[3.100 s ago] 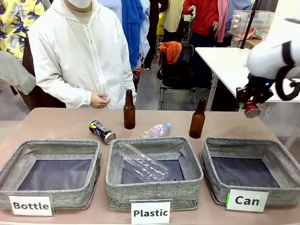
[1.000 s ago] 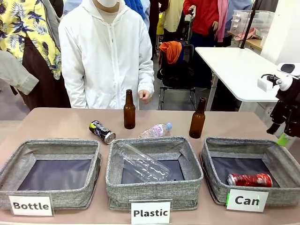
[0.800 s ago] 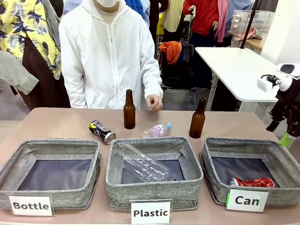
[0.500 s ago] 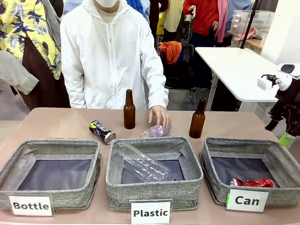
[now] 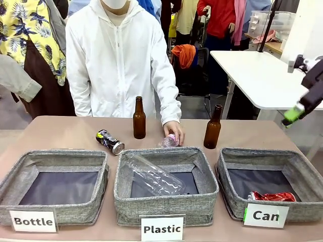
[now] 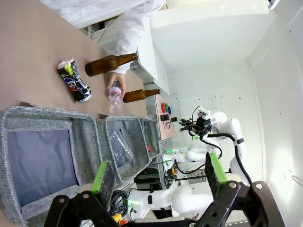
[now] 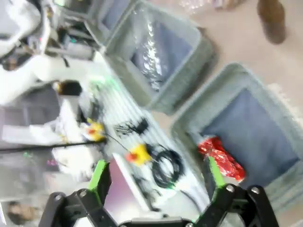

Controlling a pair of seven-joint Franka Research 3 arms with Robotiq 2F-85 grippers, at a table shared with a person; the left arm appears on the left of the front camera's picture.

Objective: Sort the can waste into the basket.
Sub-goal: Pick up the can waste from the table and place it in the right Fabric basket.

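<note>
red can (image 5: 272, 196): crushed, lies inside the Can basket (image 5: 231, 201), at its near side by the label. We judge this part done.
black can (image 5: 110, 141): on its side on the table (image 5: 60, 128), left of centre, just behind the gap btw. the Bottle basket (image 5: 55, 154) and the Plastic basket (image 5: 126, 199), near the left brown bottle (image 5: 139, 118).
long axis: diagonal, from far-left to near-right; the silver end points to the Plastic basket.
right gripper (image 7: 157, 176): jaws spread wide, nothing btw. the pads. It is high at the far right, behind the Can basket, well apart from the black can. Its wrist view is blurred, so details there are perhaps not reliable.
left gripper (image 6: 157, 170): jaws wide apart, empty. It looks over the Bottle basket, w/ the black can ahead beyond the far rim.
person's hand (image 5: 174, 132): on the small plastic bottle (image 5: 166, 141), not on any can.
nearer arm: the left one, in our judgement. The right arm must reach across the table, w/ bottles and the hand in btw.
next move needs: pads across the can's short width, i.e. wrist turned to the diagonal.
</note>
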